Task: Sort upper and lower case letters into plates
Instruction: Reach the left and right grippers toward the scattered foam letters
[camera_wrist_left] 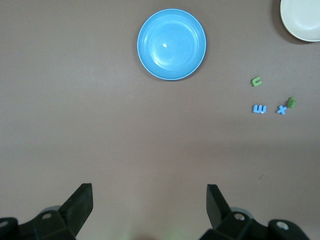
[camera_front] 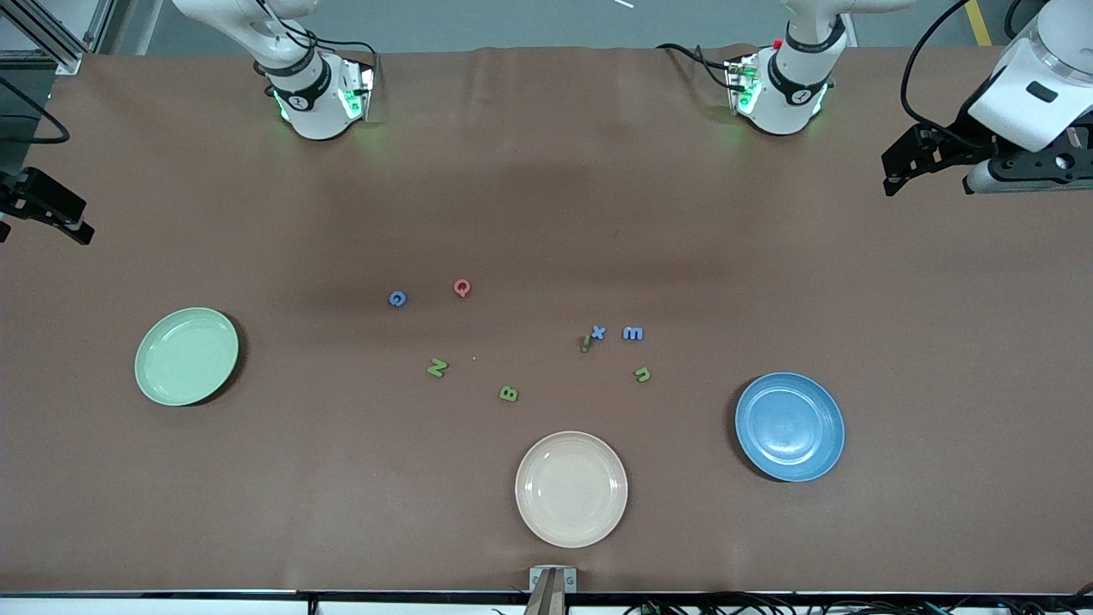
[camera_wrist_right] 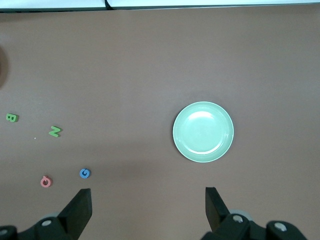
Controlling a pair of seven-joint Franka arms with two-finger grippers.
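Eight small letters lie scattered mid-table: a blue G (camera_front: 397, 298), a red Q (camera_front: 462, 288), a green N (camera_front: 437, 367), a green B (camera_front: 508, 393), a small green letter (camera_front: 585, 343) touching a blue x (camera_front: 599, 333), a blue m (camera_front: 633, 333) and a green u (camera_front: 642, 373). The pale green plate (camera_front: 186, 356) sits toward the right arm's end and the blue plate (camera_front: 790, 426) toward the left arm's end; both are bare. My left gripper (camera_front: 892, 175) (camera_wrist_left: 150, 200) hangs open over bare table at its own end. My right gripper (camera_front: 81, 229) (camera_wrist_right: 148, 202) hangs open over bare table at its end.
A cream-white plate (camera_front: 571, 489) lies nearest the front camera, between the two coloured plates. A small metal bracket (camera_front: 552, 581) is at the table's front edge. Both arm bases (camera_front: 320, 94) (camera_front: 781, 85) stand along the table's back edge.
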